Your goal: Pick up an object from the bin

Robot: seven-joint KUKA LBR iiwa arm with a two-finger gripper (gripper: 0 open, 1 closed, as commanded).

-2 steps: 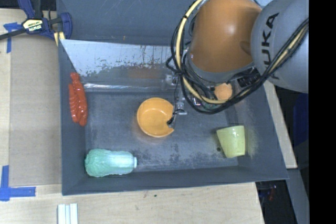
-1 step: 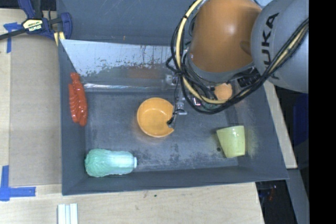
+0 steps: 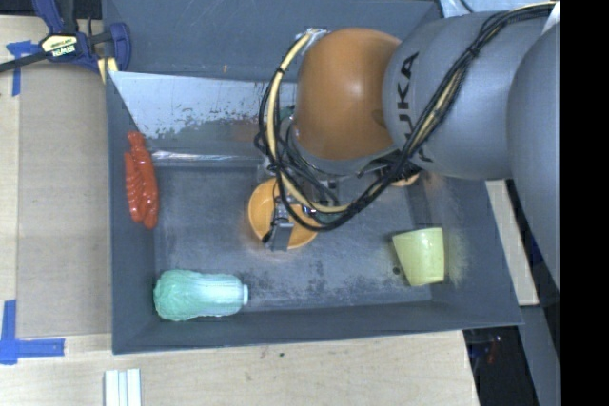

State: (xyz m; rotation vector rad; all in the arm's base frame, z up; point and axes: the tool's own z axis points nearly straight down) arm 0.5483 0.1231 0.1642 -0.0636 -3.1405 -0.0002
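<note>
Sitting mid-way across the bin [image 3: 333, 319], the gripper [image 3: 279, 231] is down on a round orange thing [image 3: 257, 212]. My guess is that's because it lies in the open, well apart from the walls. Can't tell how wide the gripper is or whether it has hold of anything. A red lumpy piece [image 3: 141, 181] hugs the left wall, and a pale green one [image 3: 198, 294] and a yellowish cup [image 3: 421, 256] lie near the front.

A robotics lab — a cabled KUKA arm [image 3: 476, 100] over a grey metal bin [image 3: 209, 33]
</note>
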